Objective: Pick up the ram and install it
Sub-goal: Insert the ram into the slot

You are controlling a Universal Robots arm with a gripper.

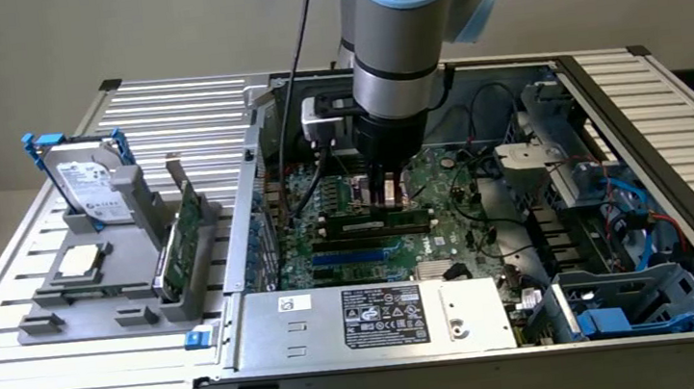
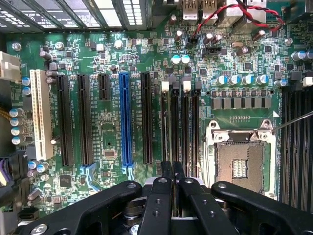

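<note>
The ram (image 1: 376,221) is a slim dark green stick with black chips. It lies level just over the motherboard inside the open computer case (image 1: 374,318). My gripper (image 1: 384,195) comes straight down from above and is shut on the ram's upper edge near its middle. I cannot tell whether the stick touches a slot or sits in one. In the wrist view my gripper (image 2: 172,169) has its black fingers (image 2: 164,188) pressed close together, in line with the black memory slots (image 2: 183,122) that run beside the processor socket (image 2: 239,164).
Case walls surround the motherboard. A drive cage with blue parts (image 1: 617,306) and loose cables (image 1: 639,212) fill the exterior view's right. Outside the case, a grey holder (image 1: 113,297) carries a hard drive (image 1: 95,187), a broad green card (image 1: 184,236) and a processor (image 1: 80,264).
</note>
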